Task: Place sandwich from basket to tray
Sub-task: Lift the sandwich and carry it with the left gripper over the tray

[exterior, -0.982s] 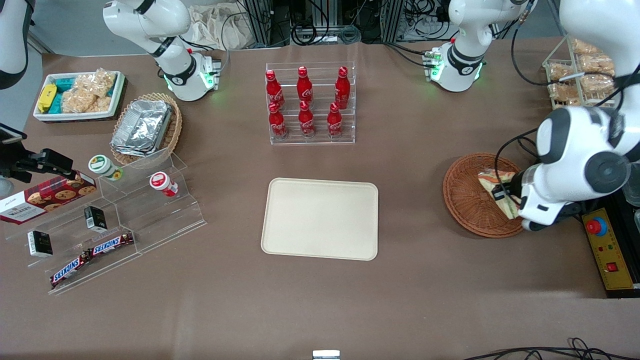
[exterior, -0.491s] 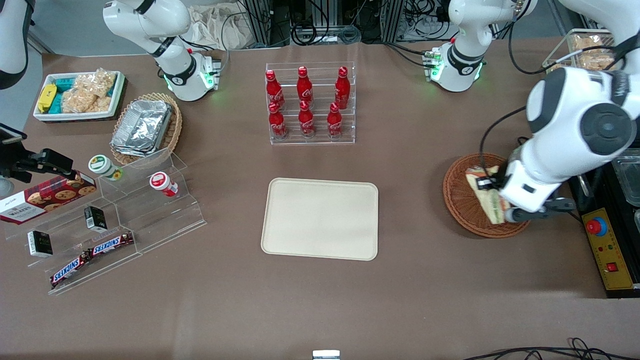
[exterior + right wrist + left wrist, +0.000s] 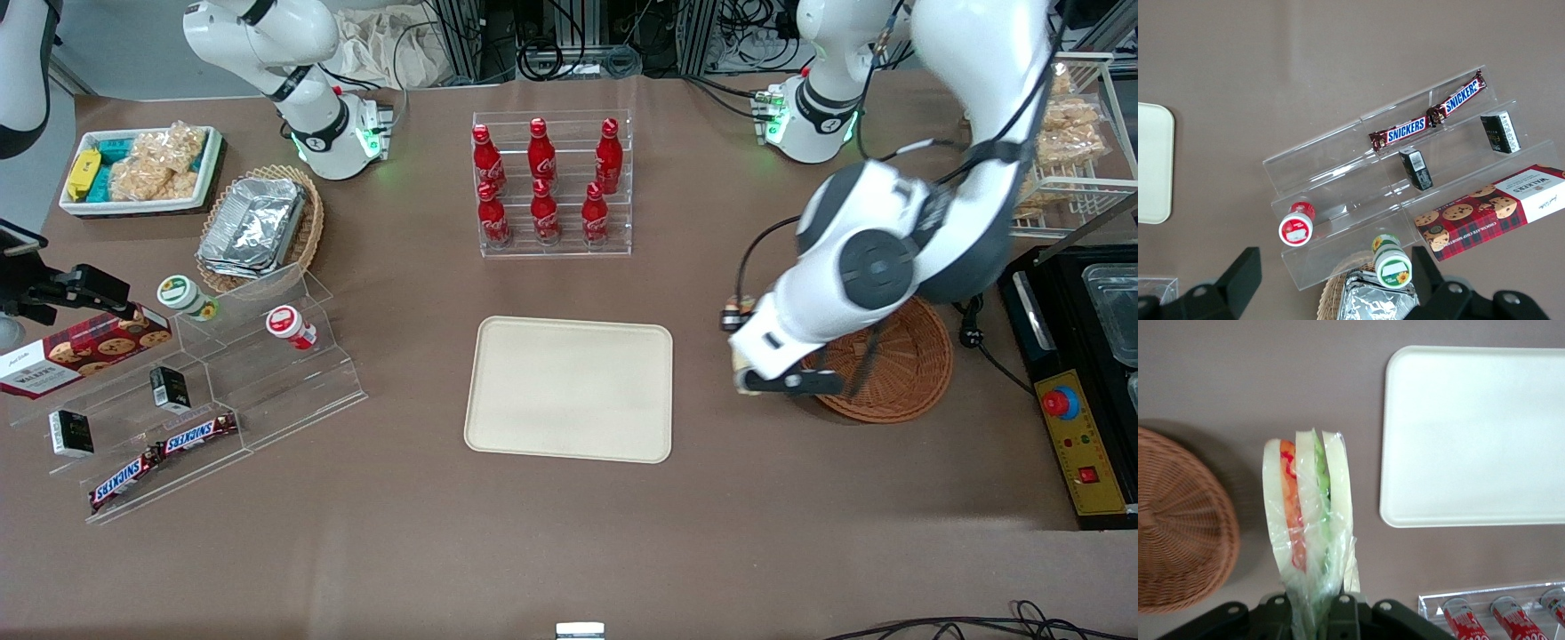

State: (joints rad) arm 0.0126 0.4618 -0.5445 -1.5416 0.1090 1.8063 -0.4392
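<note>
The tool (image 3: 1317, 613) was seen clamped on the sandwich (image 3: 1309, 527), its two dark fingers (image 3: 1344, 619) closed against the wrapped lower end of the wedge. In the wrist view the sandwich was held upright from the tool, with three slices of white bread, an orange-red layer and a green layer visible through clear wrap. It was suspended in the air over the bare brown counter (image 3: 1271, 380), between the basket (image 3: 1179, 527) and the tray (image 3: 1478, 433), and was touching neither.

In the front view the tool (image 3: 745, 360) was located between the basket (image 3: 898, 373) and the tray (image 3: 569, 388), just beside the basket's rim, and raised above the counter (image 3: 569, 533). Only a small pale edge of the sandwich (image 3: 737, 358) could be made out there, the rest being hidden by the arm's wrist. The visible part of the reddish-brown wicker basket was seen to hold nothing; part of it was covered by the arm. The cream tray lay flat with nothing on it.

A clear rack of red bottles (image 3: 551, 182) stood farther from the front camera than the tray.
</note>
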